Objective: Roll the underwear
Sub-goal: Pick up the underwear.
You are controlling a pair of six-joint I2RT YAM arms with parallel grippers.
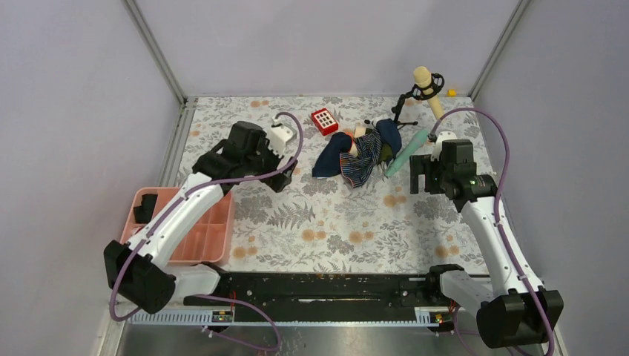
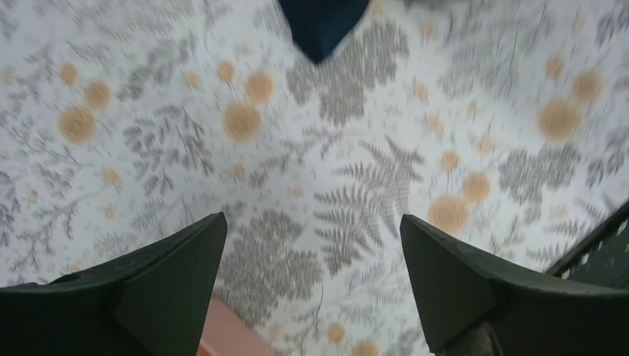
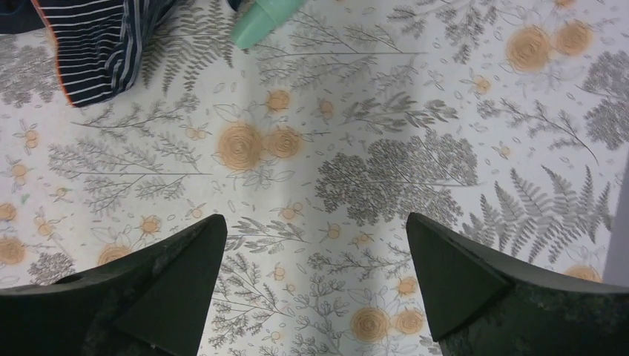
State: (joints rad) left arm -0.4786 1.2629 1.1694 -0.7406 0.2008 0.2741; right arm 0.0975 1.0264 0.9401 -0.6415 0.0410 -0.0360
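Observation:
The underwear, navy with thin pale stripes, lies crumpled in a cloth pile at the back middle of the table. Its striped edge shows at the top left of the right wrist view. My left gripper is open and empty, hovering left of the pile. In the left wrist view its jaws stand wide apart over bare tablecloth. My right gripper is open and empty, right of the pile. In its wrist view only tablecloth lies between the jaws.
A plain navy cloth and a dark green and tan garment lie in the same pile. A mint green tube, a red block, a microphone on a stand and a pink tray are nearby.

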